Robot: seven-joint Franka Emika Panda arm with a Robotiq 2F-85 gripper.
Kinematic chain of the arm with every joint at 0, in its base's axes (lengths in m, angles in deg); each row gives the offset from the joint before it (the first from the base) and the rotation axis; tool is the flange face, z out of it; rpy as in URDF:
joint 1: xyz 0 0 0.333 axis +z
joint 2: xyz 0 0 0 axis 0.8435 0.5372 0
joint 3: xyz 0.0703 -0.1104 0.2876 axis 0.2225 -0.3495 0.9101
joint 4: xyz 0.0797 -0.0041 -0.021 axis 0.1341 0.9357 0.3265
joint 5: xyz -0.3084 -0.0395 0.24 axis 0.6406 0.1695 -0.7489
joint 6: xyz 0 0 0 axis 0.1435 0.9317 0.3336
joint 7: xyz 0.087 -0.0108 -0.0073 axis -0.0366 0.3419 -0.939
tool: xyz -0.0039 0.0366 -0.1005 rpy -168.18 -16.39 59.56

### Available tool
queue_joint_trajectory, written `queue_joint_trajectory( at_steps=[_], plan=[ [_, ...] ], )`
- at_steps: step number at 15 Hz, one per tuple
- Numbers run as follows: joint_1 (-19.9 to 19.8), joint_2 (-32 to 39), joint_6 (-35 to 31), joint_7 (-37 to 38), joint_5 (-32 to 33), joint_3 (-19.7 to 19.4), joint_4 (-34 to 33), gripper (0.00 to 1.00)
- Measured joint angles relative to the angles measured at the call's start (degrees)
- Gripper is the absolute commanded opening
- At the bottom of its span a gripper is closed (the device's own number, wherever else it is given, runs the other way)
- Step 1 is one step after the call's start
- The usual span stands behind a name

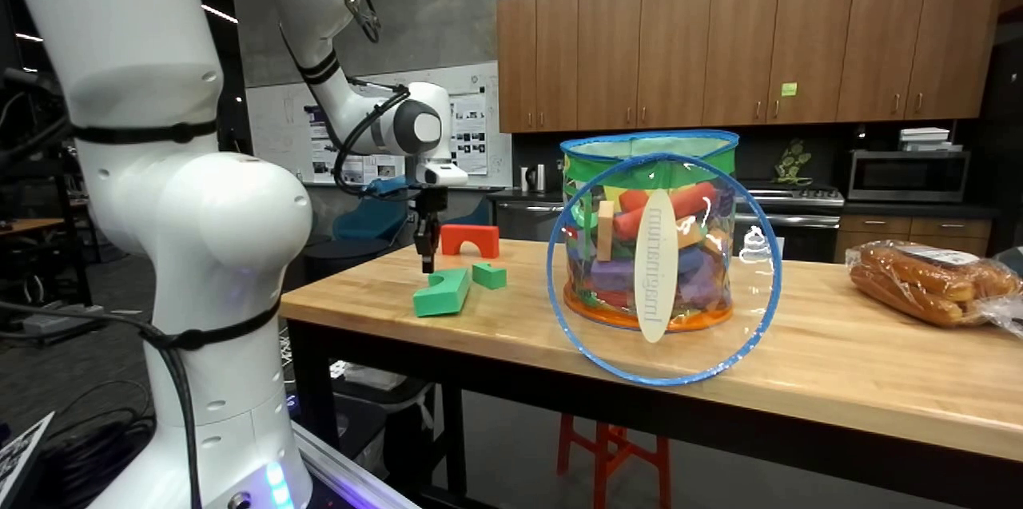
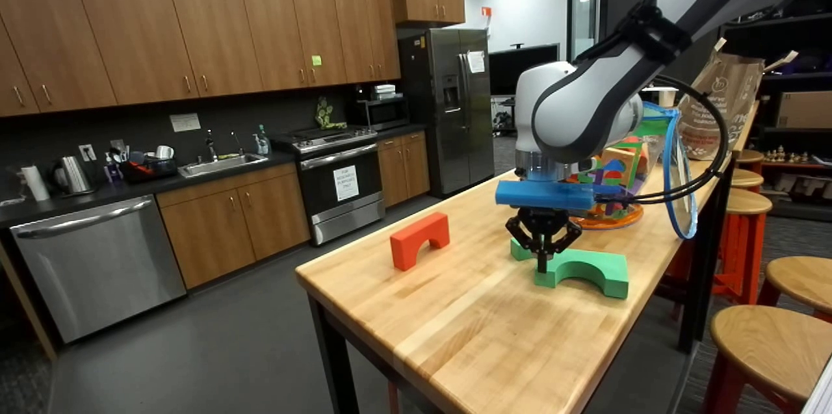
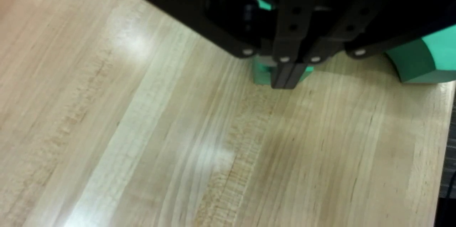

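My gripper [image 2: 542, 264] points straight down over the wooden tabletop, its two fingers pressed together with nothing between them. In the wrist view the gripper [image 3: 284, 81] hides part of a green piece [image 3: 262, 76] just behind its fingertips. A green arch block [image 2: 611, 271] lies flat close by in both exterior views; whether the fingertips touch it I cannot tell. Beside it sits a smaller green block [image 1: 489, 276], partly hidden in an exterior view [image 2: 518, 250]. A red arch block [image 1: 470, 234] stands upright farther off, also seen as the red arch [image 2: 419, 236].
A clear drum with a blue rim [image 1: 649, 135] holds several coloured blocks. Its round, blue-edged lid [image 1: 551, 269] hangs over the front. Bagged bread [image 1: 935, 281] lies along the table [image 1: 495, 325]. A paper bag [image 2: 721, 108] stands at the far end, with stools [image 2: 770, 336] alongside.
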Motion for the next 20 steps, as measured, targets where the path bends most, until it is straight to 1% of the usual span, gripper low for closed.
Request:
queue_joint_trajectory(
  at_steps=[5, 9, 15, 20],
  plan=[
    [1.75, 0.41, 0.04, -0.14, -1.97, 0.55, 0.47, 0.00],
    [3.12, 2.19, -0.02, -0.62, -3.34, 1.25, 1.30, 0.00],
    [3.40, 3.10, -0.29, -0.88, -3.34, 1.32, 1.48, 0.00],
    [3.13, 1.67, -1.38, -0.88, -3.19, 1.02, 1.37, 0.00]
  ],
)
